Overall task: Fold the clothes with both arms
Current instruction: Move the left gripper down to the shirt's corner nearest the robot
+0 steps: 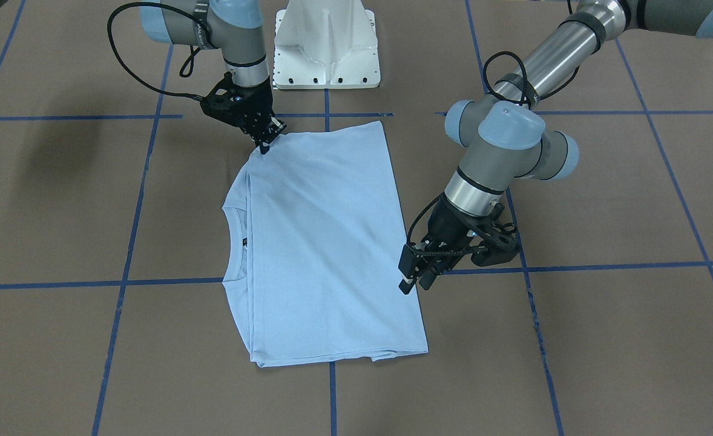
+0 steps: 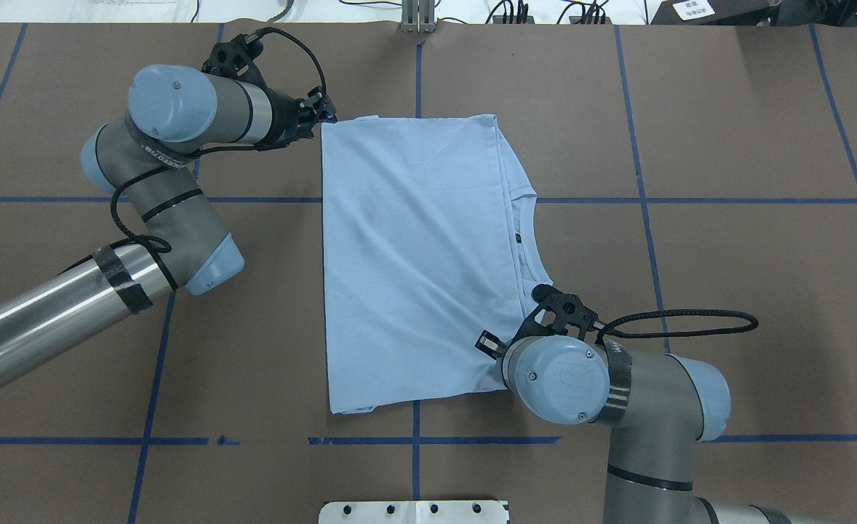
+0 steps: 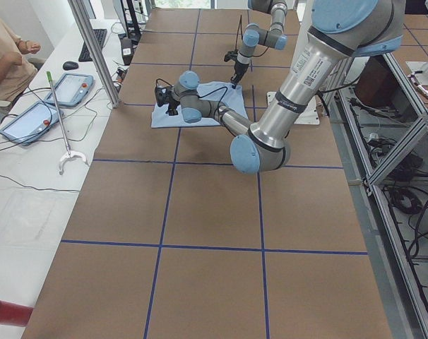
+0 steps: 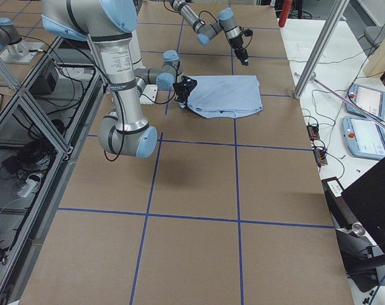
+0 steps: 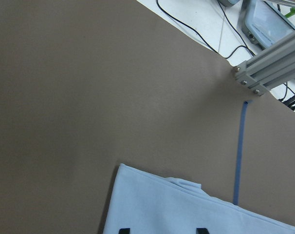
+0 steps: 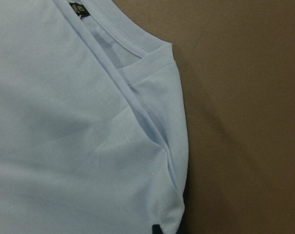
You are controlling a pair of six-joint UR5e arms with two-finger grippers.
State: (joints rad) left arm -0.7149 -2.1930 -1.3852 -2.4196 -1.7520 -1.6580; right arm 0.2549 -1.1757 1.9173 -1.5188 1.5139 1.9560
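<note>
The light blue T-shirt [image 1: 326, 242] [image 2: 414, 255] lies flat on the brown table, its sleeves folded in to make a rectangle. Its round neck [image 1: 235, 242] points toward the robot's right. My left gripper [image 1: 415, 283] [image 2: 327, 116] hovers open at the shirt's far hem corner; the left wrist view shows its two fingertips [image 5: 123, 230] apart above the cloth [image 5: 196, 214]. My right gripper [image 1: 264, 147] is shut on the near shoulder corner. The right wrist view shows one dark fingertip [image 6: 157, 229] at the folded sleeve edge [image 6: 172, 146].
The white pedestal base [image 1: 326, 48] [image 2: 414, 511] stands just behind the shirt on the robot's side. Blue tape lines [image 1: 120, 281] grid the table. A person [image 3: 6, 56] sits beyond the far edge, beside tablets [image 3: 73, 88] and an aluminium post [image 3: 94, 49].
</note>
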